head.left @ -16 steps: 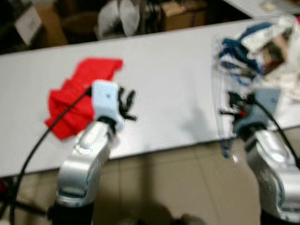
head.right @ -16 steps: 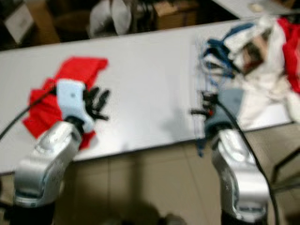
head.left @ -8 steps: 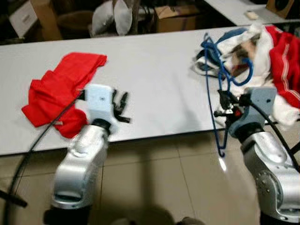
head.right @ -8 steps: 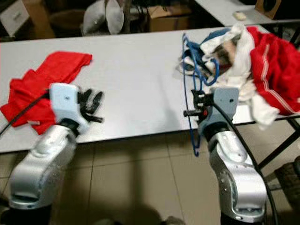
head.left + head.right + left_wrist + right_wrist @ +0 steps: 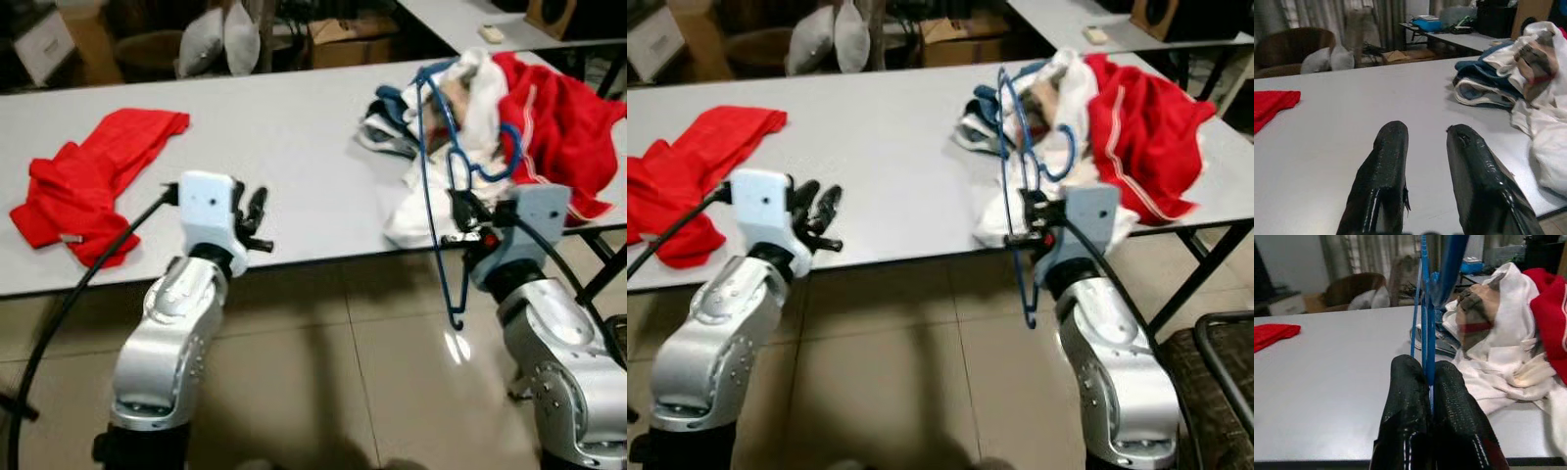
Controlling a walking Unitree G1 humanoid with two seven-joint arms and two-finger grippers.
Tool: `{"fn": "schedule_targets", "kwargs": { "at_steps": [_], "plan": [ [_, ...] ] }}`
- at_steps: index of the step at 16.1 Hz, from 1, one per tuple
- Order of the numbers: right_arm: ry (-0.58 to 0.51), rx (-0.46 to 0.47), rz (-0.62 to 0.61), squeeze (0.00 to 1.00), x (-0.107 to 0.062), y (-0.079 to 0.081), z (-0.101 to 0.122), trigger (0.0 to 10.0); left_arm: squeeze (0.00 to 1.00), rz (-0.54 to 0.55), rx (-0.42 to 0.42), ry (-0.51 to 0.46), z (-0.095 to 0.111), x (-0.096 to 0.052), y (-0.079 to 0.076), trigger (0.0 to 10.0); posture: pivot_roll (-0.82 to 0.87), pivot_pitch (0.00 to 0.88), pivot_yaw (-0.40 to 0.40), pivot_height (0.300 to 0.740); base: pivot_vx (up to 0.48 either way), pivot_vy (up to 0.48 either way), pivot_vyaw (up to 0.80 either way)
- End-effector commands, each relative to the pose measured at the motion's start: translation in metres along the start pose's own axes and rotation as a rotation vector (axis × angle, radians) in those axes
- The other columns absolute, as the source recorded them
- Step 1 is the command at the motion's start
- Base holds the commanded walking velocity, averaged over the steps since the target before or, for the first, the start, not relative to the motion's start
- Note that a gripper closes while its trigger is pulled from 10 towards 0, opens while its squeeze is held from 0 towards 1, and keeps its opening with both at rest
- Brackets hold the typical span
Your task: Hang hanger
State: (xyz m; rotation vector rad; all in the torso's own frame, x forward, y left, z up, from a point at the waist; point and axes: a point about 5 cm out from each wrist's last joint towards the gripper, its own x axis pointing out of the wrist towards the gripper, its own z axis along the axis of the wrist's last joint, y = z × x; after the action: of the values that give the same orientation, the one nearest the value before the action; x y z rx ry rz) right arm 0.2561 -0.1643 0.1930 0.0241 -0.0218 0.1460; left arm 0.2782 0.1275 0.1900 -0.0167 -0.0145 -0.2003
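A blue wire hanger [image 5: 438,196] stands upright in front of the table's near edge, hook up, its lower end over the floor. My right gripper [image 5: 460,221] is shut on its thin bars, as the right wrist view shows with the hanger [image 5: 1423,298] pinched between both fingers [image 5: 1406,382]. Behind it a pile of clothes [image 5: 509,127], white, red and blue, lies on the grey table [image 5: 284,137]. My left gripper [image 5: 253,217] hovers at the table's near edge, open and holding nothing [image 5: 1427,132].
A red cloth [image 5: 88,186] lies on the table's left part. Boxes and grey bags [image 5: 220,39] stand behind the table, with a second table [image 5: 460,20] at the back right. Black table legs [image 5: 1195,274] and a dark chair frame [image 5: 1225,362] stand at the right.
The camera has moved: the whole scene has slid left and sharpened, bringing more of the clothes pile into view. My right gripper still grips the hanger; the left stays open.
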Motion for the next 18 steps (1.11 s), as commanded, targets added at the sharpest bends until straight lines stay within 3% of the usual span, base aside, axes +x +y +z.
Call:
{"fn": "schedule_targets", "kwargs": {
  "at_steps": [1,4,10,13,16,18],
  "plan": [
    [-0.011,-0.025,-0.016,0.00,-0.002,-0.004,0.002,10.0,0.00,-0.016,-0.023,0.001,-0.001,0.000,-0.005,10.0,-0.18,0.050,0.084,0.740,0.000,0.000,0.00],
    [0.004,-0.013,-0.024,0.00,-0.002,-0.007,-0.001,10.0,0.00,-0.053,0.024,-0.014,-0.002,-0.002,-0.005,10.0,-0.17,0.052,0.080,0.740,0.000,0.000,-0.26],
    [0.008,-0.039,-0.058,0.00,-0.002,-0.012,-0.002,10.0,0.00,-0.071,0.002,-0.011,-0.006,-0.002,-0.003,10.0,-0.19,0.057,0.074,0.740,0.000,0.000,-0.80],
    [0.012,-0.047,-0.059,0.00,-0.002,-0.014,-0.002,10.0,0.00,-0.062,0.007,-0.021,-0.004,-0.001,0.002,10.0,-0.19,0.060,0.071,0.740,0.277,0.000,-0.71],
    [0.016,-0.059,-0.053,0.00,-0.001,-0.013,-0.002,10.0,0.00,-0.051,0.015,-0.030,-0.002,0.001,0.007,10.0,-0.19,0.066,0.073,0.740,0.296,0.000,0.00],
    [0.036,-0.114,-0.037,0.00,-0.001,-0.013,-0.006,10.0,0.00,-0.055,0.013,-0.032,-0.002,0.001,0.008,10.0,-0.19,0.070,0.075,0.740,0.296,0.000,0.00]
  ]
}}
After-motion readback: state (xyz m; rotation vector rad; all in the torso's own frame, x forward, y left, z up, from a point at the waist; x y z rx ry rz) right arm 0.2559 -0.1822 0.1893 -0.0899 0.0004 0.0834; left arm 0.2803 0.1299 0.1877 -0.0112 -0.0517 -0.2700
